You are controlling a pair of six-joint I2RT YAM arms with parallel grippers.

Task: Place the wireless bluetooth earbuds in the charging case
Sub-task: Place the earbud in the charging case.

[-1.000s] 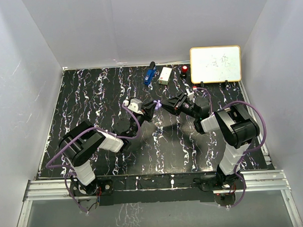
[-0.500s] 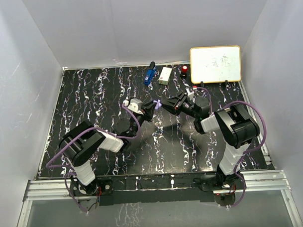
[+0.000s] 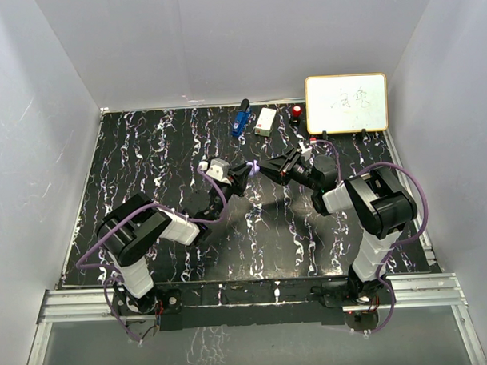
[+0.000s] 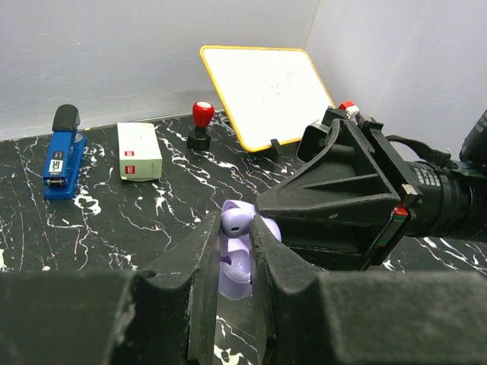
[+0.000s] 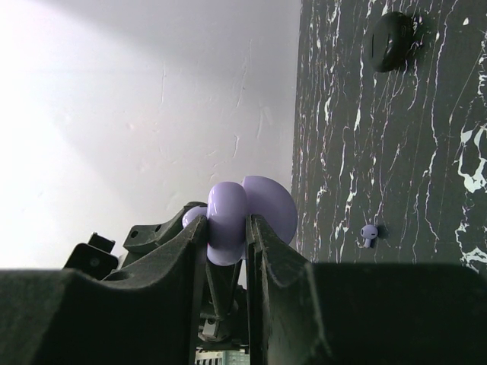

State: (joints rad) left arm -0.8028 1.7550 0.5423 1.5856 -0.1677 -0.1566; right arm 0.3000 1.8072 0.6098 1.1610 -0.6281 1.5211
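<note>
Black marbled table point(image 3: 146, 154), glossy rounded lilac case point(image 5: 228, 220), tiny lilac earbud point(image 5: 369, 234) nearby

No text could be read: faint marks were seen on the whiteboard point(image 3: 346, 104), and small labels on the white box point(image 4: 139, 150) and blue stapler point(image 4: 59, 156) were illegible

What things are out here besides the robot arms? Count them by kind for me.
Earbuds: 2 (gripped earbud, loose earbud)
Cases: 2 (lilac case, black case)
Stapler: 1
White box: 1
Red stamp: 1
Whiteboard: 1
Total: 8
</note>
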